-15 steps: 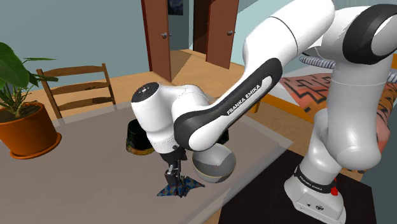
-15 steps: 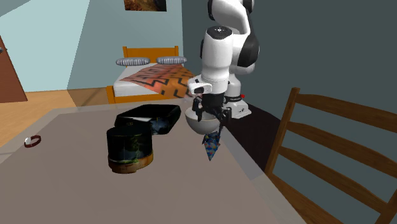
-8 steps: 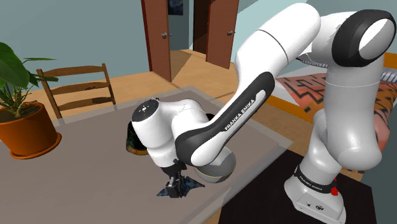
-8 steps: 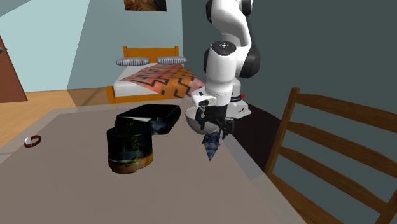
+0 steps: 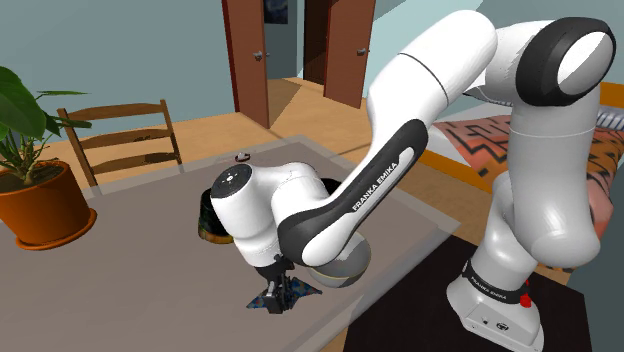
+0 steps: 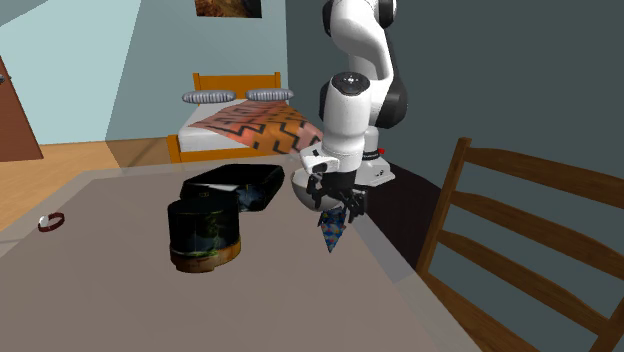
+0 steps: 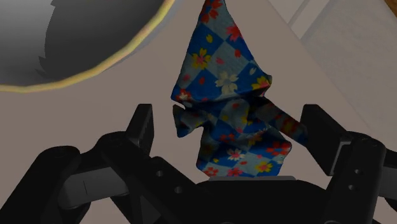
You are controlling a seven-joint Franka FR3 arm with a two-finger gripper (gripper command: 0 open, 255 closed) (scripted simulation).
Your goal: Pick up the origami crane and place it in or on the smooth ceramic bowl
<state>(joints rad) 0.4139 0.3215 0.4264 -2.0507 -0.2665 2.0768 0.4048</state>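
Blue chequered paper origami crane with red and white flowers (image 7: 226, 89): lies on the grey table (image 5: 130, 290), just beside the bowl and near the table's edge. Its long axis crosses the line between the fingers. The narrow tip reaches out beyond them and, in the second exterior view, points toward that view's lower edge.

Black two-finger gripper (image 7: 230, 127): set low over the crane, fingers apart on either flank, gripping nothing that you can confirm.

Smooth grey bowl with pale yellow rim (image 7: 70, 38): no crane in it.

Status, as you may judge it: approach done; closing, lift and transfer to the bowl remain.
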